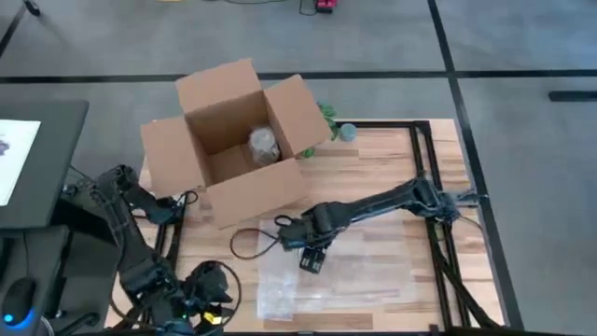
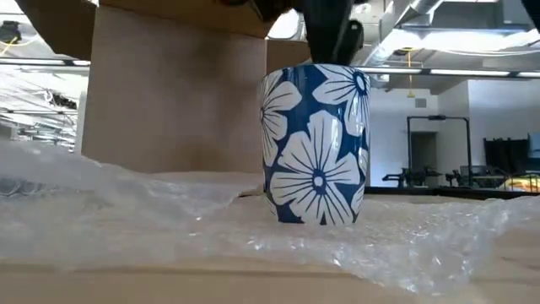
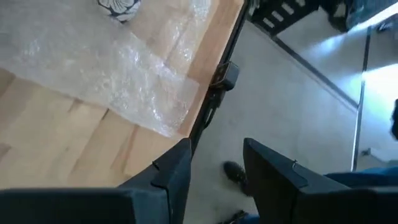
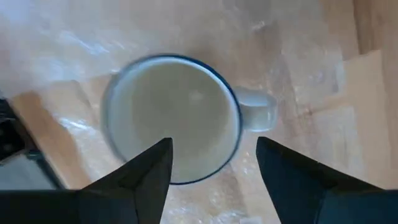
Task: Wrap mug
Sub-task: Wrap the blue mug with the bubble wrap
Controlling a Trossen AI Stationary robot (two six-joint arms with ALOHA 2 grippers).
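Note:
A blue mug point(image 2: 316, 143) with white flowers stands upright, its base on a sheet of clear bubble wrap point(image 1: 336, 280) spread over the near half of the wooden table. My right gripper point(image 1: 312, 254) hangs open just above the mug point(image 4: 174, 118) and points down. One finger is over the white inside and the other outside the rim, near the handle point(image 4: 258, 109); no touch shows. My left gripper point(image 3: 214, 168) is open and holds nothing. It waits at the table's near left corner point(image 1: 210, 289), with the mug point(image 3: 121, 7) far off.
An open cardboard box point(image 1: 233, 140) stands at the far left with a wrapped bundle point(image 1: 264, 145) inside. A green thing point(image 1: 328, 117) and a small bluish one point(image 1: 348, 132) lie to the right of it. A dark cable point(image 1: 247, 243) loops on the table near the box.

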